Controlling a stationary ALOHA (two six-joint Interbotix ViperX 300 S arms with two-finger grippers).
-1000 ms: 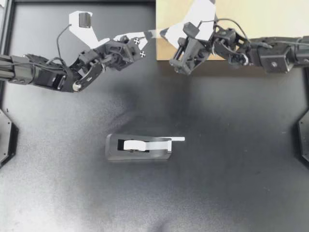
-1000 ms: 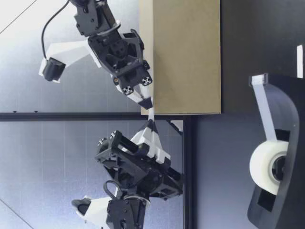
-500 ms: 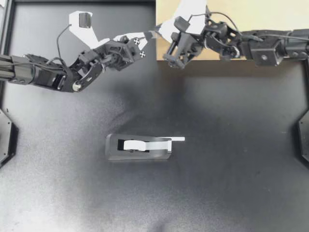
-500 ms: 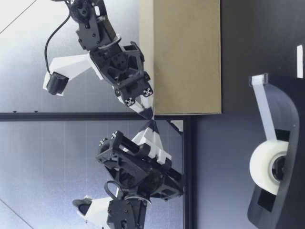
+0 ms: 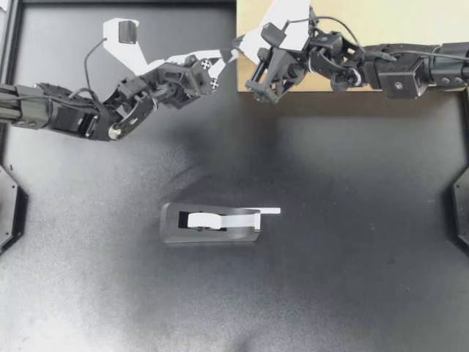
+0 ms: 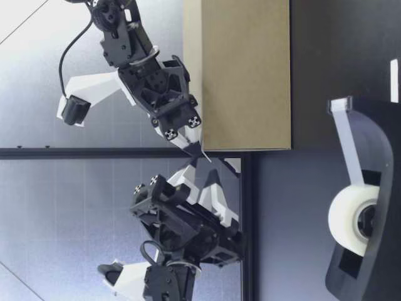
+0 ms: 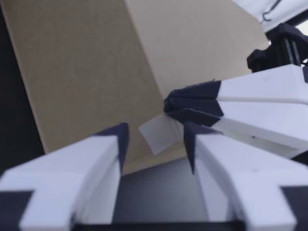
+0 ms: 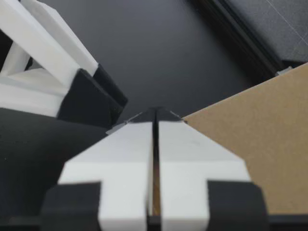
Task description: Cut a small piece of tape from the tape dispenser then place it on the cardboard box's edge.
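My left gripper (image 5: 230,56) hovers open just off the near left corner of the cardboard box (image 5: 410,22). In the left wrist view its fingers stand apart with a small piece of tape (image 7: 161,134) ahead of them, touching neither. That tape piece hangs from the shut tips of my right gripper (image 5: 239,44), which reaches in along the box front. In the low view both grippers, left (image 6: 200,168) and right (image 6: 199,149), meet tip to tip at the box's top corner (image 6: 247,75). The black tape dispenser (image 5: 212,224) sits mid-table with a tape strip sticking out.
The dispenser (image 6: 363,213) with its white roll stands close to the low camera. A black frame rail runs along the table's far and side edges. Open dark table surface (image 5: 352,220) lies between the dispenser and the box.
My left gripper has opened and let go of the tape piece. My right gripper, still shut on the tape, slid left along the box to its corner.
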